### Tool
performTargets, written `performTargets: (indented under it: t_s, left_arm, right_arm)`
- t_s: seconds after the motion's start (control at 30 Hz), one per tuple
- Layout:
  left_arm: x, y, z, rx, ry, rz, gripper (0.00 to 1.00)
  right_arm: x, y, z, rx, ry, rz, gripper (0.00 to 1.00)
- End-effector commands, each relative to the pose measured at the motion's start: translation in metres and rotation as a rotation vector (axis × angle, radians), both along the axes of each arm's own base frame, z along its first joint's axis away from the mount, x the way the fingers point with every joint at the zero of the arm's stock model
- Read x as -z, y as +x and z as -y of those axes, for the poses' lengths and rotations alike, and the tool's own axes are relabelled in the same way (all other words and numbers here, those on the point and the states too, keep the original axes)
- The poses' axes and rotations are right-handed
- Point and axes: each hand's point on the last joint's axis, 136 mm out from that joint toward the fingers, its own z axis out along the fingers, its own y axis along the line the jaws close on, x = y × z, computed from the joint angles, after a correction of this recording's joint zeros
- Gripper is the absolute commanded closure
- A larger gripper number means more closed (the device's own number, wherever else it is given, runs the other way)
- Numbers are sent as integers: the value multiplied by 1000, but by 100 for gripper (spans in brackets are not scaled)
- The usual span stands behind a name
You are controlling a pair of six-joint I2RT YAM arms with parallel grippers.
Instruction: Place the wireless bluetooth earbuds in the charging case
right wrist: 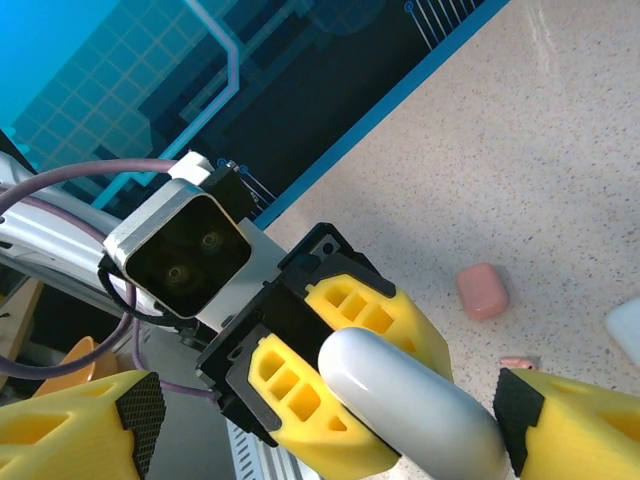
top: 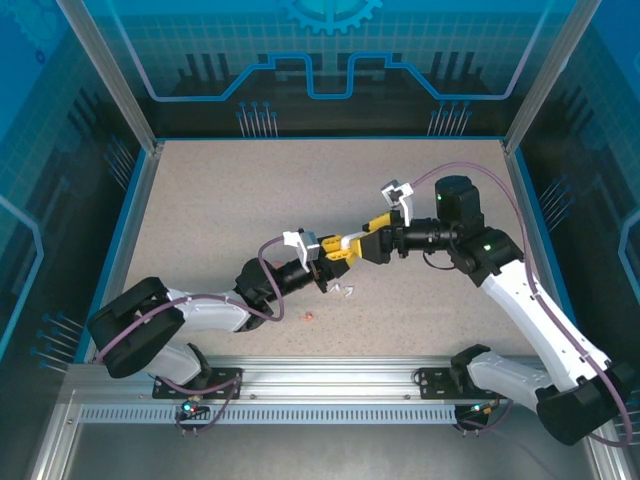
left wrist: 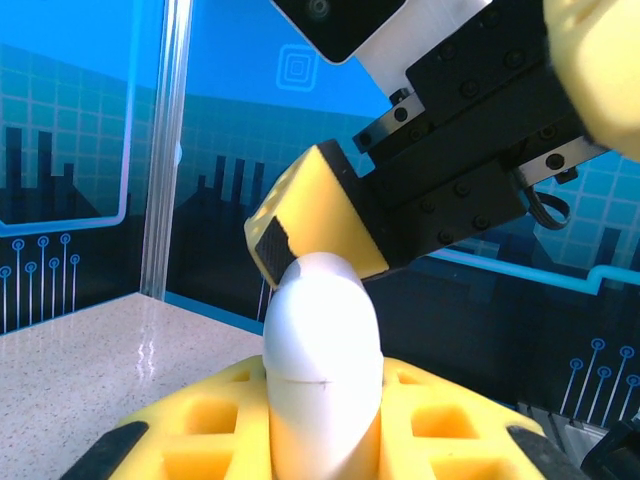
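A white charging case (left wrist: 322, 350) stands closed between the yellow fingers of my left gripper (left wrist: 322, 420), which is shut on it. In the top view the left gripper (top: 333, 256) meets my right gripper (top: 354, 243) above the middle of the table. The right gripper (right wrist: 330, 425) is open, with its two pads on either side of the white case (right wrist: 415, 405); one of its fingers (left wrist: 315, 225) sits close against the case's top. Two small white earbuds (top: 343, 290) lie on the table just below the grippers. A pinkish earbud (right wrist: 517, 362) lies near a pink case (right wrist: 482, 291).
The pink case (top: 309, 316) lies on the speckled table (top: 200, 220) near the front edge. A white object (right wrist: 625, 325) is cut off at the right edge of the right wrist view. Blue walls and metal posts (top: 135, 100) ring the table.
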Motion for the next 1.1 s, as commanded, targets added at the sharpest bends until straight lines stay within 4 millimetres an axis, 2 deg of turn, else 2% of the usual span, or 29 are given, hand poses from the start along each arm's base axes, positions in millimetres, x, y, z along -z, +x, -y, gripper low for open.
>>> performTargets:
  t_s: [0.0,0.13,0.27,0.37,0.5,0.73,0.8,0.87,1.07]
  left_arm:
    - [-5,4,-1,-21,-15,5,100]
    - [-3,7,-2,-32,-15,-13,100]
    - [3,17,-4,-51,-8,-80,100]
    - [16,34,-8,-76,11,-188,100]
    - [45,63,-15,-114,53,-392,100]
    - [100,101,-24,-159,204,-810,100]
    - [111,107,-19,-156,265,-870,100]
    - [119,112,-13,-154,312,-910,100]
    - [148,132,11,-122,428,-1035,96]
  right_arm:
    - [-1,-9,3,-6,-17,14,11]
    - [20,9,22,141,-156,6,9]
    - [50,35,60,385,-342,0,7]
    - [71,48,92,565,-443,-18,0]
    - [95,53,121,694,-496,-72,0]
    - [118,53,139,749,-492,-137,0]
    - [117,55,141,757,-482,-132,0]
    - [129,52,142,753,-494,-152,0]
    - [138,52,145,750,-499,-168,0]
